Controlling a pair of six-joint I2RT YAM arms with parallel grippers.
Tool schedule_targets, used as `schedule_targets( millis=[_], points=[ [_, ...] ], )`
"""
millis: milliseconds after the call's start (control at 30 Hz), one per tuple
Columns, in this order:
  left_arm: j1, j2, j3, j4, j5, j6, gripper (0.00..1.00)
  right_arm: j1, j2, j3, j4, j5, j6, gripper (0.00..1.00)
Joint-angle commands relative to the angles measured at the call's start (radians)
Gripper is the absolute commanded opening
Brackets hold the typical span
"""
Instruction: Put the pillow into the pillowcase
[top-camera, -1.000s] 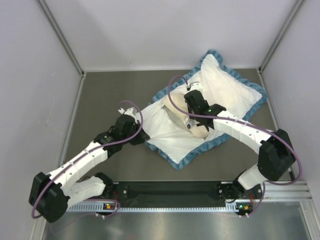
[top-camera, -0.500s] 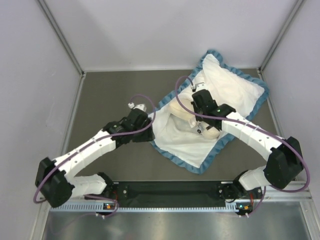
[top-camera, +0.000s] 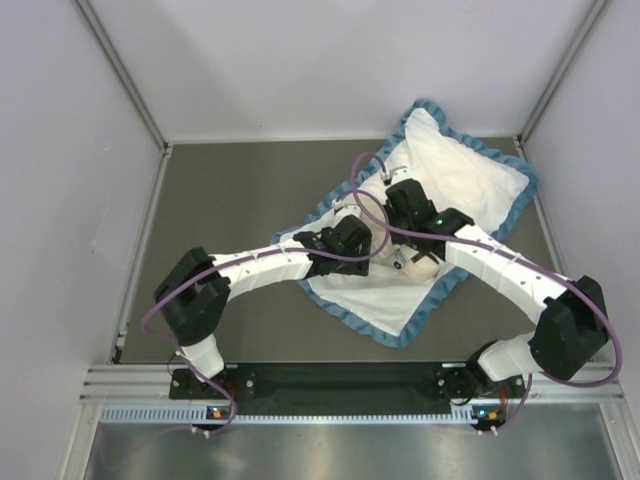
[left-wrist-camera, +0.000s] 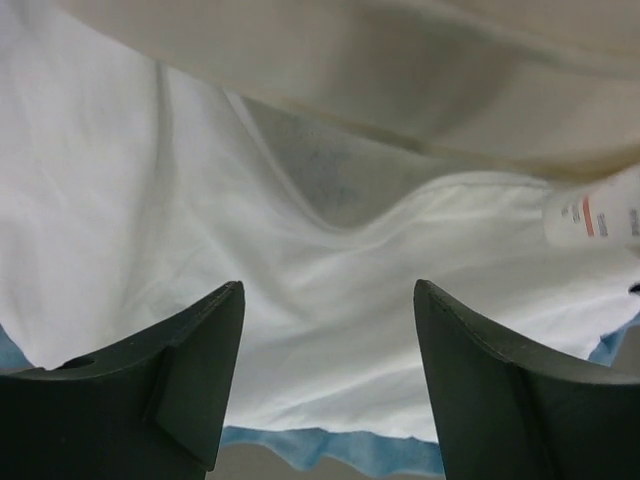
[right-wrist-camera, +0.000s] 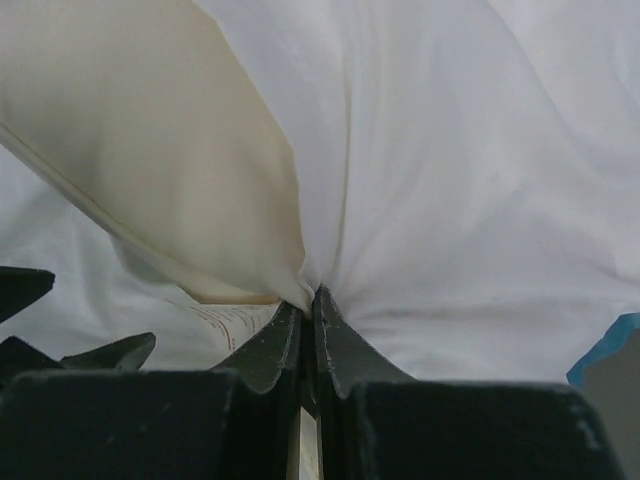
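The pillowcase (top-camera: 470, 185) lies spread at centre right, its white side up and its blue ruffle along the edges. The cream pillow (top-camera: 420, 268) sits partly under its folds, between the two arms. My right gripper (top-camera: 393, 190) is shut on a pinch of white pillowcase (right-wrist-camera: 460, 180) cloth, and the pillow (right-wrist-camera: 150, 150) bulges just left of its tips (right-wrist-camera: 312, 292). My left gripper (top-camera: 368, 240) hovers open over the white cloth (left-wrist-camera: 150, 200) with nothing between its fingers (left-wrist-camera: 205, 370). The pillow (left-wrist-camera: 400, 60) and a printed label (left-wrist-camera: 590, 215) lie ahead of it.
The grey tabletop (top-camera: 230, 190) is boxed in by white walls on three sides. A metal rail (top-camera: 340, 385) with both arm bases runs along the near edge. The pillowcase's blue ruffle (top-camera: 385, 335) hangs close to that rail.
My left arm swung right from the pillowcase's left edge to over its middle, and its jaws opened, letting the cloth go. The pillowcase's near corner shifted right. The right gripper kept its pinch.
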Motion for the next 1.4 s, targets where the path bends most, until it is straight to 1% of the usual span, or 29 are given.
schedule_targets(
  millis=[0,133,233,300,333,367,467,567,700,733,800,833,933,1067,1233,1367],
  points=[
    [0.011,0.018,0.033,0.114,-0.073,-0.015,0.74,-0.013,-0.069,0.010,0.030,0.016,-0.001,0.00],
    [0.011,0.110,0.129,0.022,-0.141,-0.048,0.75,-0.013,-0.073,0.007,0.031,0.003,0.005,0.00],
    [0.021,0.167,0.169,-0.006,-0.155,-0.063,0.75,-0.011,-0.081,0.003,0.031,-0.008,0.011,0.00],
    [0.030,0.197,0.180,-0.021,-0.147,-0.069,0.68,-0.011,-0.087,0.000,0.033,-0.013,0.010,0.00],
    [0.039,0.222,0.191,-0.027,-0.139,-0.072,0.60,-0.011,-0.089,0.000,0.033,-0.017,0.008,0.00],
    [0.045,0.230,0.191,-0.029,-0.135,-0.071,0.40,-0.013,-0.090,-0.001,0.033,-0.020,0.008,0.00],
    [0.054,0.210,0.163,-0.032,-0.128,-0.068,0.01,-0.011,-0.090,-0.006,0.033,-0.031,-0.004,0.00],
    [0.057,0.109,0.093,-0.032,-0.121,-0.060,0.00,-0.011,-0.060,-0.015,0.038,-0.075,-0.035,0.00],
    [0.071,-0.035,0.022,-0.112,-0.112,-0.049,0.00,-0.003,-0.009,-0.023,0.038,-0.163,-0.033,0.00],
    [0.083,-0.093,0.012,-0.118,-0.105,-0.046,0.00,0.001,0.000,-0.029,0.053,-0.186,-0.032,0.00],
    [0.103,-0.144,-0.013,-0.124,-0.067,-0.034,0.00,0.030,0.028,-0.040,0.064,-0.183,-0.029,0.00],
    [0.117,-0.188,-0.016,-0.135,-0.063,-0.029,0.00,0.040,0.045,-0.038,0.062,-0.184,-0.030,0.00],
    [0.142,-0.248,-0.012,-0.156,-0.076,-0.008,0.00,0.073,0.106,-0.017,0.035,-0.188,-0.041,0.00],
    [0.183,-0.253,0.025,-0.204,-0.087,0.027,0.00,0.148,0.123,-0.019,-0.043,-0.168,-0.038,0.00],
    [0.202,-0.250,0.073,-0.236,-0.151,0.059,0.00,0.182,0.088,-0.073,-0.059,-0.213,-0.027,0.00],
    [0.221,-0.235,0.128,-0.270,-0.260,0.099,0.00,0.222,0.095,-0.054,-0.093,-0.246,-0.042,0.00]
  ],
)
